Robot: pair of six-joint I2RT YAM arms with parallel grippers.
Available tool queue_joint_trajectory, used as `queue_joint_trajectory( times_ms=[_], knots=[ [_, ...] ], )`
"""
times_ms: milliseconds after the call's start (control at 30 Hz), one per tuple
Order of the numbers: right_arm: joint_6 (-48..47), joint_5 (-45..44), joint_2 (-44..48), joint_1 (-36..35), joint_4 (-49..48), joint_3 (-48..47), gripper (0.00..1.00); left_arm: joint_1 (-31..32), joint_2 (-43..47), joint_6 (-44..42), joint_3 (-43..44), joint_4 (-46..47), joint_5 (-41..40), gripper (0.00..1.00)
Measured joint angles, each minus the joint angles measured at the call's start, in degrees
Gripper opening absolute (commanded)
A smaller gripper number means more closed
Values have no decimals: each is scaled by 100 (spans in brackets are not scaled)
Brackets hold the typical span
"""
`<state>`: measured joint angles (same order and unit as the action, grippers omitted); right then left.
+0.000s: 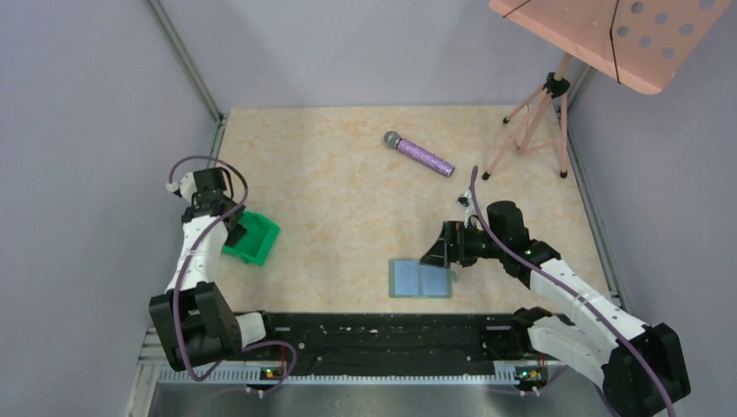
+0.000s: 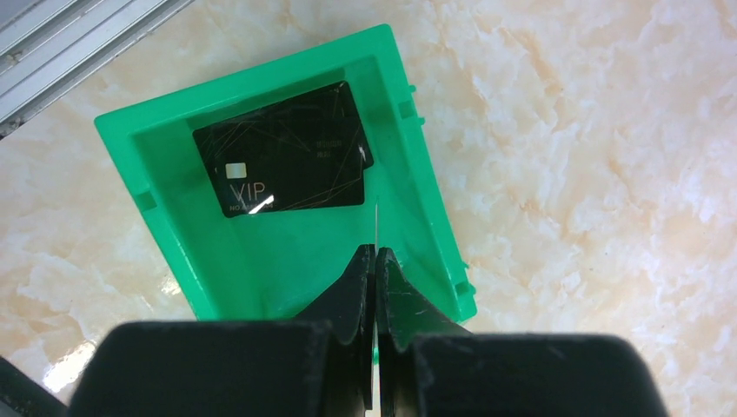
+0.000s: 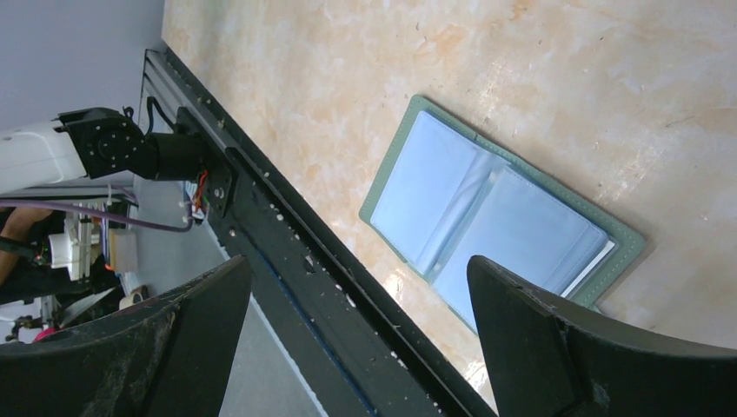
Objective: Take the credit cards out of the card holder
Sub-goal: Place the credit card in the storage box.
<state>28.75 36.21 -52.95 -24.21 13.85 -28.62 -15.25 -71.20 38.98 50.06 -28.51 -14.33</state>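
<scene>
Card holder [image 1: 421, 279]: lies open and flat on the table [image 1: 348, 191] near its front edge, with both pale blue panels facing up. No dark card shows in either pocket; I cannot tell whether one sits hidden inside.
Long axis: runs left to right in the top view, parallel to the black rail [image 1: 374, 334].
Right gripper [image 1: 437, 250]: jaws are spread wide and hold nothing. It hovers just behind the holder's far edge, over its right half. In the wrist view the holder lies between and beyond the two fingers [image 3: 565, 347].
Nearer arm: the right, clearly. Any further pull from the pockets looks like its job, coming down and toward the rail.
VIP card [image 2: 291, 152]: black, lying flat inside the green tray [image 2: 261, 269], well apart to the left of the holder.
Left gripper [image 2: 375, 261]: above the tray, jaws pinched to a hairline. A thin pale sliver [image 2: 376, 221] pokes past the tips, probably a second card seen edge-on and due for the tray.
</scene>
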Motion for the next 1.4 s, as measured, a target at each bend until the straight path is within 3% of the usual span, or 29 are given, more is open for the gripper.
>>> queue_joint_trajectory(
  times_ms=[367, 767, 1400],
  knots=[
    [17, 2, 0, 0, -85, 0, 94, 0, -28, -35, 0, -522, 98, 0],
    [37, 2, 0, 0, -79, -17, 94, -2, -621, -168, 234, -487, -127, 0],
    [39, 2, -37, 0, -105, -118, 94, -2, -660, -153, 354, -417, -275, 0]
  ],
)
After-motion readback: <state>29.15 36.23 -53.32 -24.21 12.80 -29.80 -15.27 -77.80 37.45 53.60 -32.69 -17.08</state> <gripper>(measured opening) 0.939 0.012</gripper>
